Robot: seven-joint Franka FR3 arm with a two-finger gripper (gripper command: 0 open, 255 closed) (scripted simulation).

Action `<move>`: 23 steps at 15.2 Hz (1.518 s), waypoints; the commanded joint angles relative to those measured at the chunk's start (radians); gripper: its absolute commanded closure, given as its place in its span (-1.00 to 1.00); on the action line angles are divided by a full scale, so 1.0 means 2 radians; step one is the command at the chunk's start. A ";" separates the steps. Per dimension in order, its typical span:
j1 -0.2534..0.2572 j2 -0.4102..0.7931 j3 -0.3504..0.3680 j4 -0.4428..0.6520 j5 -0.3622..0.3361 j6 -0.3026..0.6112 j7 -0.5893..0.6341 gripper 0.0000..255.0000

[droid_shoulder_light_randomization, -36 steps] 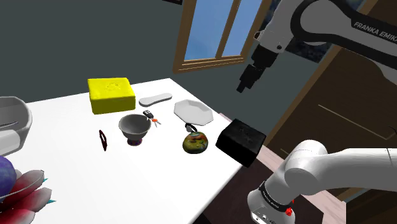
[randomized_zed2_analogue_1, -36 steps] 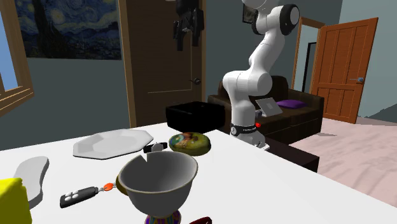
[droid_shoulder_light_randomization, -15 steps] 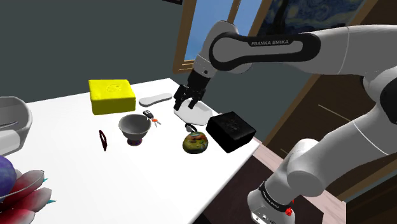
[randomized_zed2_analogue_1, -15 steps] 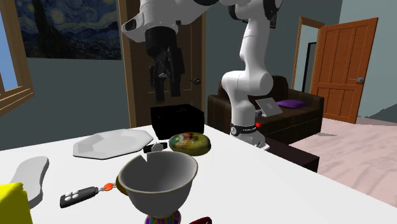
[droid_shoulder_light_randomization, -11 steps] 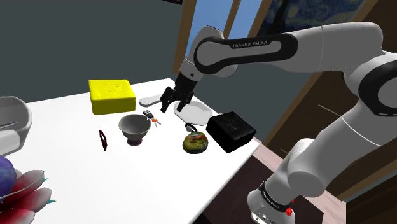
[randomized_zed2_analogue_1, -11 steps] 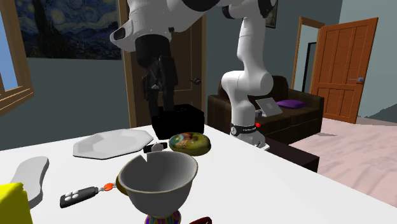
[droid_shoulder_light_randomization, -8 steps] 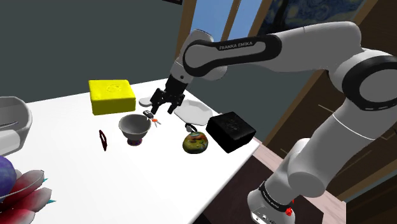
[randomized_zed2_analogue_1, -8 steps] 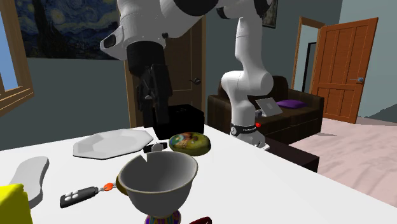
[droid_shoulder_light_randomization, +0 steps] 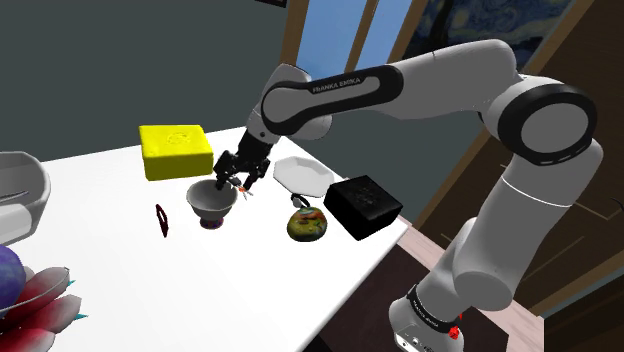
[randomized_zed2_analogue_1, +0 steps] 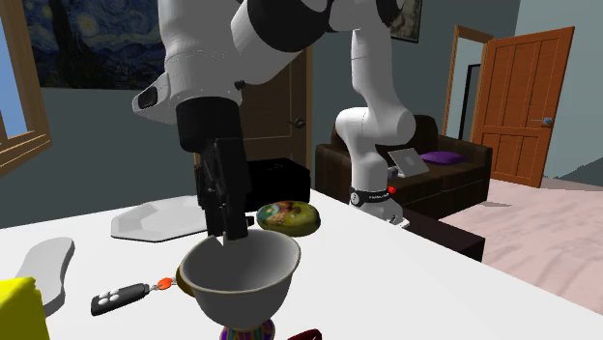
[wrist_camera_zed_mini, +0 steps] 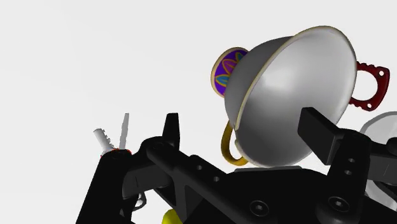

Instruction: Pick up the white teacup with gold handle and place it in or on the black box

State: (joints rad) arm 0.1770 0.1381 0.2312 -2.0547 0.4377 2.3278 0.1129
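Note:
The white teacup (droid_shoulder_light_randomization: 211, 203) stands upright on the white table (droid_shoulder_light_randomization: 110, 270) on a purple patterned foot. It fills the foreground of the second exterior view as teacup (randomized_zed2_analogue_1: 240, 275). Its gold handle (wrist_camera_zed_mini: 228, 145) shows by the fingers in the wrist view. My black gripper (droid_shoulder_light_randomization: 236, 180) hangs open just over the cup's rim; the gripper (randomized_zed2_analogue_1: 226, 230) holds nothing. In the wrist view the gripper (wrist_camera_zed_mini: 245, 137) has one finger over the cup's (wrist_camera_zed_mini: 292, 95) hollow and the other outside, near the handle. The black box (droid_shoulder_light_randomization: 362, 205) sits at the table's corner, seen behind the arm as box (randomized_zed2_analogue_1: 278, 180).
A white plate (droid_shoulder_light_randomization: 305, 173), a round green-brown dish (droid_shoulder_light_randomization: 307, 225) and a key fob (randomized_zed2_analogue_1: 121, 297) lie close around the cup. A yellow block (droid_shoulder_light_randomization: 176, 148) stands behind it, a red ring (droid_shoulder_light_randomization: 161, 220) beside it. A white bowl (droid_shoulder_light_randomization: 20, 190) sits at the shoulder view's left.
The arm has swung down from high above the box, across the plate, to just over the cup's rim. The box shifted slightly at the start. The cup has not moved.

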 commanded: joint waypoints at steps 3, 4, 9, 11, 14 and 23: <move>0.005 0.015 0.003 -0.005 0.002 0.022 -0.002 -1.00; 0.005 0.015 0.003 -0.005 0.002 0.022 -0.002 -1.00; 0.005 0.015 0.003 -0.005 0.002 0.022 -0.002 -1.00; 0.005 0.015 0.003 -0.005 0.002 0.021 -0.002 1.00; 0.005 0.015 0.003 -0.005 0.002 0.021 -0.002 1.00; 0.004 0.004 0.002 0.003 -0.001 0.004 0.006 1.00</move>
State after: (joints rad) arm 0.1852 0.1551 0.2362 -2.0525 0.4364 2.3465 0.1206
